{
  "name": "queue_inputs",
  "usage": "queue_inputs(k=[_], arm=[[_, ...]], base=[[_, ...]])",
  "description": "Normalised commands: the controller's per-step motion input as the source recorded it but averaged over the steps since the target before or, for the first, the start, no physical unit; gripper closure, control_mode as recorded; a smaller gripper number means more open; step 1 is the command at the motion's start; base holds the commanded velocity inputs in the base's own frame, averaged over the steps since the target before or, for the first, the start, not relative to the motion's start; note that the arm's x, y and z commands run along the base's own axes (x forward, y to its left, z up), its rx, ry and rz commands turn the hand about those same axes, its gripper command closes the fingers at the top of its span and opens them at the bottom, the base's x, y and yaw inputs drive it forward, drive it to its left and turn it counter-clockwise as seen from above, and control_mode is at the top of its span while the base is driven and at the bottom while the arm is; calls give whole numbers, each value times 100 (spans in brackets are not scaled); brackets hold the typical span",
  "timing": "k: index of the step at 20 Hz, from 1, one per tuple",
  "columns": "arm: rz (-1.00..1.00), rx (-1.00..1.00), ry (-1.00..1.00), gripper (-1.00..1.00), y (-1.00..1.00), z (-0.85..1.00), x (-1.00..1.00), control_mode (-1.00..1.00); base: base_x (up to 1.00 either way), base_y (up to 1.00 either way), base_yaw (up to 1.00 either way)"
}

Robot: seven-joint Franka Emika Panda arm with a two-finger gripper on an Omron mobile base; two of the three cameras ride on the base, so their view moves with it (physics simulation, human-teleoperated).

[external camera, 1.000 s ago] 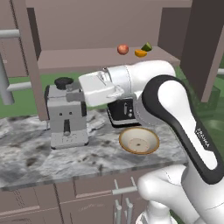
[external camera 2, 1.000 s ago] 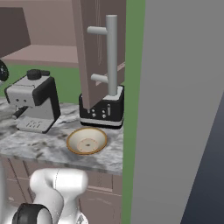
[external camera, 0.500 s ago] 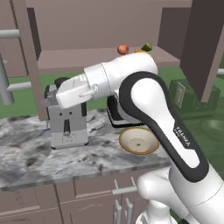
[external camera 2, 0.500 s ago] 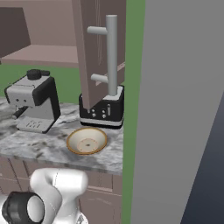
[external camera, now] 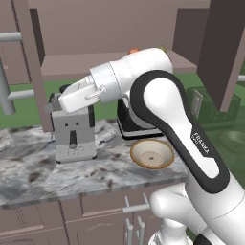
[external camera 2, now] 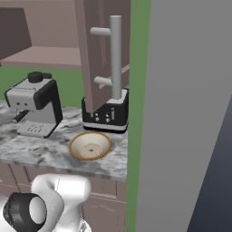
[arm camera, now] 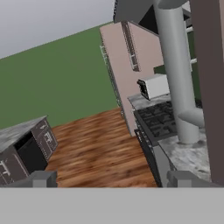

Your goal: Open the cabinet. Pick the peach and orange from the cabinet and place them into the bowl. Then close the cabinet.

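Gripper (arm camera: 113, 180) is spread wide with nothing between the fingers. It's pointing off to the left end of the kitchen, not into the cabinet (external camera: 95, 28). In the hand view, the grey bar handle (arm camera: 175, 65) of the left door (external camera: 26, 57) stands right in front and a bit off to one side, apart from both fingertips, and past it you just get floor and a stove. Both doors are swung open, so I'd say the opening step is done and the fruit pick is up next. That's where the geometry matters. The peach (external camera: 134, 50) sits on the cabinet shelf, just peeking over the top of the arm in the left base view. That puts it above the gripper and well off to its right, basically behind where the fingers are aimed. The arm covers the bit of shelf next to it, so I can't place the orange. My guess is the hand has to swing back round to the right, lift to shelf height, then go in front-on. The peach is round, so there's no long axis to line up with. The bowl (external camera: 152, 154) sits on the counter (external camera: 28, 167) below the shelf, right in front of the toaster (external camera 2: 105, 113) and just right of the coffee machine (external camera: 72, 134), so the drop is a short trip down.
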Motion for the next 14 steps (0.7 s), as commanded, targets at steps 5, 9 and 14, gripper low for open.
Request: queue_inputs(k=[5,9,14], arm=[[0,-9,0,-100,-18,-12,-28,-100],[0,-33,6,-100,-2,-48,-32,-100],[0,-36,1,-100,1,-51,-20,-100]], base=[[0,0,0],[0,0,0],[0,0,0]])
